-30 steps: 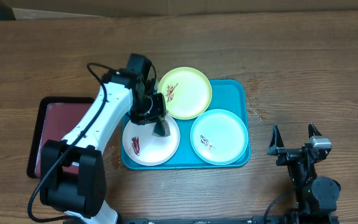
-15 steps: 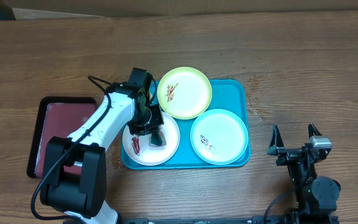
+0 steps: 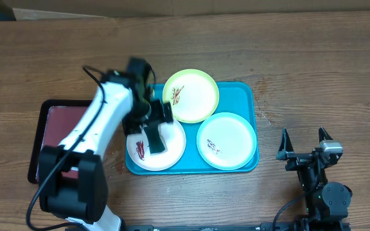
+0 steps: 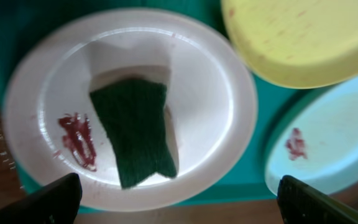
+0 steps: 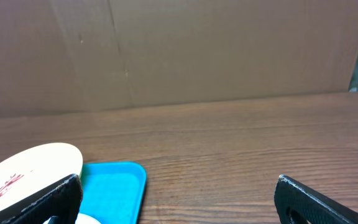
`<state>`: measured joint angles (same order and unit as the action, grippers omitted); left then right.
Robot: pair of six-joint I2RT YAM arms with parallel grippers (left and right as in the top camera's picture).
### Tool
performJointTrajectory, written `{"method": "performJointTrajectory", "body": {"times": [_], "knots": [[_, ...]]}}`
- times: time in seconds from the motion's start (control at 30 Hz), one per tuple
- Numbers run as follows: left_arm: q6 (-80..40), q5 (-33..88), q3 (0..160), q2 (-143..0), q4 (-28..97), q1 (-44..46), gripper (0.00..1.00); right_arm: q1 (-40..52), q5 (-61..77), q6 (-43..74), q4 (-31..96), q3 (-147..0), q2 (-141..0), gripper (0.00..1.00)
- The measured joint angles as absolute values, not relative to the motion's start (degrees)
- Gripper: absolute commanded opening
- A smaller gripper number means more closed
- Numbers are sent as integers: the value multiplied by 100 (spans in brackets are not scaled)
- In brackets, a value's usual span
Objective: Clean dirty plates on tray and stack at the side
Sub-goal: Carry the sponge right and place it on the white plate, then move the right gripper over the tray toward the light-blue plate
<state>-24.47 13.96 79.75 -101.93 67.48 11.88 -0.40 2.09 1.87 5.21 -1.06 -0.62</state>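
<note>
White plate (image 4: 207,93) sits near-left on tray (image 3: 246,96), red smear (image 4: 76,140) unwiped. Sponge (image 4: 135,130) lies loose on it. Left gripper (image 4: 182,202) hangs above, spread, empty. Right gripper (image 3: 302,142) spread, right of tray. Risk: a shallow regrasp skids the sponge or shoves the plate.

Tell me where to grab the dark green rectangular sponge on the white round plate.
Pinch the green sponge across its short width, mid-length, coming straight down: it lies flat on the white plate, both long edges exposed, red smear beside it. The open left gripper hangs above.
</note>
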Motion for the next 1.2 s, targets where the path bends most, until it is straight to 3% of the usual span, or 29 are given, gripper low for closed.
{"method": "performJointTrajectory", "body": {"times": [0.2,0.4,0.6,0.73,0.93,1.07,1.2], "knots": [[-2128,1337,9657,-10062,7795,860,100,-40,209,183,515,-106,-62,100],[-2056,930,9861,-9863,8300,814,100,-40,263,235,276,-106,-62,100],[-2053,545,9649,-9863,8508,814,100,-43,2241,1723,-338,-106,-62,100],[-2053,460,9448,-9863,8510,814,100,-45,3330,2919,-1092,-106,-64,100],[-2053,412,9393,-9863,8508,814,100,-45,3763,3804,-3546,-178,-49,100],[-2053,399,9391,-9863,8506,814,100,-71,3754,3546,-2421,-873,-91,100],[-2053,403,9386,-9863,8508,814,100,-75,3767,2475,692,-2552,-635,100]]}}
